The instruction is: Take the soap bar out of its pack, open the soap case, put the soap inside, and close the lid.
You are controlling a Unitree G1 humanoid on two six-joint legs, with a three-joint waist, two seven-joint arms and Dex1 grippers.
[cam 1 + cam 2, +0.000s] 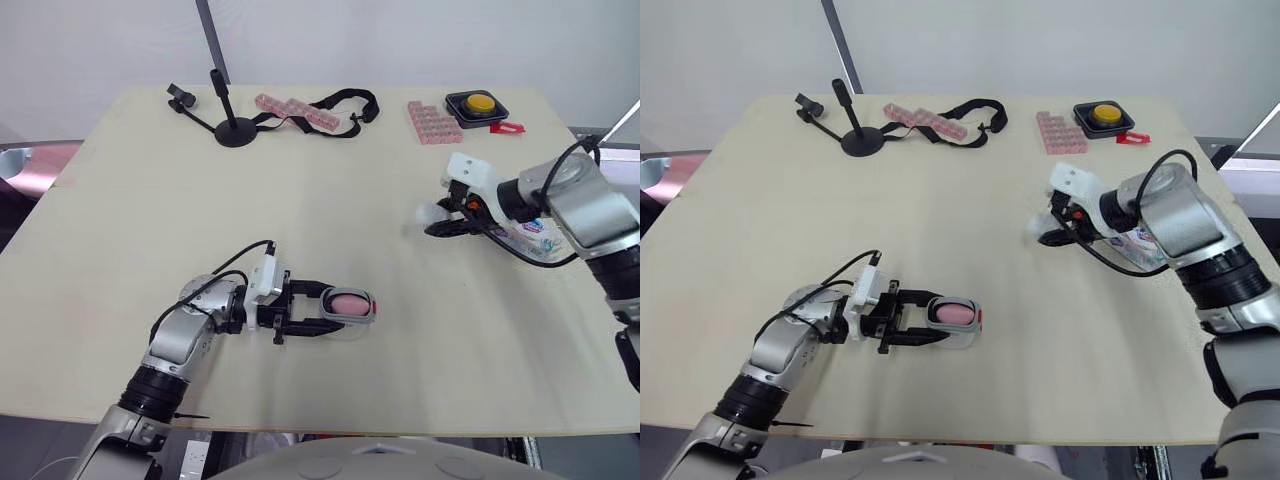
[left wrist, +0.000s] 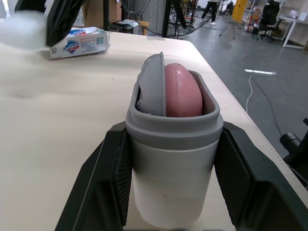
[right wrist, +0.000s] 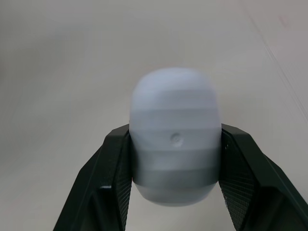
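Left eye view: the left gripper [image 1: 328, 309] is clamped across the grey oval plastic soap case [image 1: 354, 308], near the front of the pale wooden table [image 1: 330, 170]. The pink oval soap bar [image 1: 346, 301] sits inside the open case. Off to the right, the right gripper [image 1: 438, 217] pinches the pale translucent domed lid [image 1: 430, 212] close to the tabletop. The white and blue soap pack [image 1: 535, 235] lies under that arm, apparently set aside as done with.

Right eye view: bare table separates the two grippers, so the lid has some way to travel to reach the case.

Left wrist view: both black fingers [image 2: 110, 178] press the case's sides. The soap stands beside a grey inner flap [image 2: 153, 86]. Gripping the walls likely steadies the base and leaves the opening free for capping.

Right wrist view: black fingers [image 3: 113, 178] squeeze the lid by its flanks. That probably leaves its rim free to meet the case, and closing looks like the one step left.
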